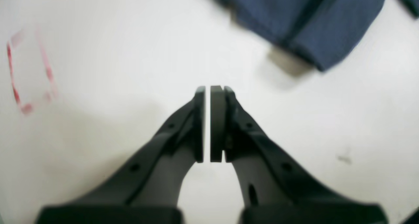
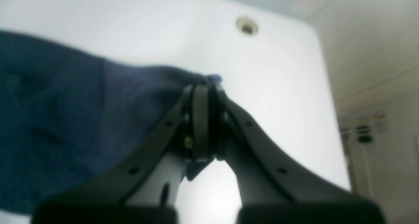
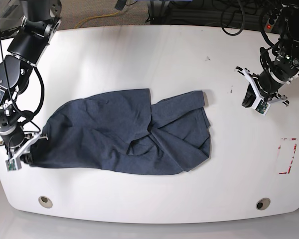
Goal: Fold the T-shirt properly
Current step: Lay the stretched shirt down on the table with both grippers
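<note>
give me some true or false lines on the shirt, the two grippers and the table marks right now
1. The right gripper is shut on the T-shirt. True.
2. The left gripper holds a sleeve. False: it is shut on nothing, hanging over bare table apart from the cloth.
3. The T-shirt is neatly folded into a rectangle. False: it lies spread and rumpled, with creases across its middle.
4. A red outlined rectangle is marked on the table on the left arm's side. True.
5. The T-shirt covers the red mark. False: the mark lies clear of the cloth.
</note>
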Robot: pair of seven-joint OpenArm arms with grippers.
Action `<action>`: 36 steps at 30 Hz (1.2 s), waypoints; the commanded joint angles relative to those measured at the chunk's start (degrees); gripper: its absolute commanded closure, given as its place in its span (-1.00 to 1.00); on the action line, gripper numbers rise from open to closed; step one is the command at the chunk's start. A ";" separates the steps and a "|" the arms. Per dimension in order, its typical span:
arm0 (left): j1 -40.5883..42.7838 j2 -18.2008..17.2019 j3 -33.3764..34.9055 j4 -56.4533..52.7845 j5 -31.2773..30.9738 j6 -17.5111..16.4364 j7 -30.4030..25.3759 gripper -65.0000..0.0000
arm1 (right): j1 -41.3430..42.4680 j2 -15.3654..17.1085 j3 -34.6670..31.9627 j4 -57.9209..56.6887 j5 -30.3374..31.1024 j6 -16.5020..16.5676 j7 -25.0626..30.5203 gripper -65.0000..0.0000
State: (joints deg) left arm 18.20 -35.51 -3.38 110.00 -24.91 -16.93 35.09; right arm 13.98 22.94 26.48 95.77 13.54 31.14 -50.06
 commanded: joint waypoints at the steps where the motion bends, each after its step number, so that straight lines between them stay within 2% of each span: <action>1: 1.28 -0.85 -0.62 1.08 -0.46 0.18 -1.29 1.00 | -0.48 0.23 1.52 1.33 0.83 0.03 1.76 1.00; 4: 3.03 -0.23 -0.62 1.08 -0.46 0.18 -1.29 1.00 | -3.12 -1.53 4.51 1.33 0.83 0.29 1.84 1.00; 7: 3.56 2.50 -0.62 1.08 -0.46 0.18 -1.20 0.99 | -4.79 -2.94 5.74 1.33 0.75 2.23 1.84 1.00; 13: 3.21 5.66 1.57 0.91 -0.37 0.18 -1.20 0.95 | -6.64 -3.55 5.74 1.42 0.75 2.40 1.84 1.00; 16: 2.51 7.24 2.63 0.91 -0.63 0.18 -1.20 0.60 | -6.72 -3.55 5.83 1.42 0.83 2.40 1.84 1.00; 22: -1.98 12.08 6.94 0.82 1.74 0.27 -1.20 -0.58 | -6.99 -3.64 5.83 1.42 0.83 2.40 1.84 1.00; 24: -3.12 13.75 8.61 0.64 3.68 0.36 -1.20 -0.75 | -6.99 -3.64 5.83 1.42 0.83 2.40 1.84 1.00; 29: -8.31 18.06 12.56 -3.75 10.62 0.36 -1.11 -0.83 | -6.99 -3.73 5.74 1.42 0.83 2.40 1.84 1.00; 36: -15.87 19.64 17.57 -12.02 13.08 0.36 -1.11 -0.84 | -6.99 -4.79 5.74 1.42 0.83 2.40 1.84 1.00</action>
State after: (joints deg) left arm 4.45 -15.59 13.85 98.65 -11.57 -16.58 35.14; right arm 5.91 17.10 32.03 95.96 13.76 33.61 -49.69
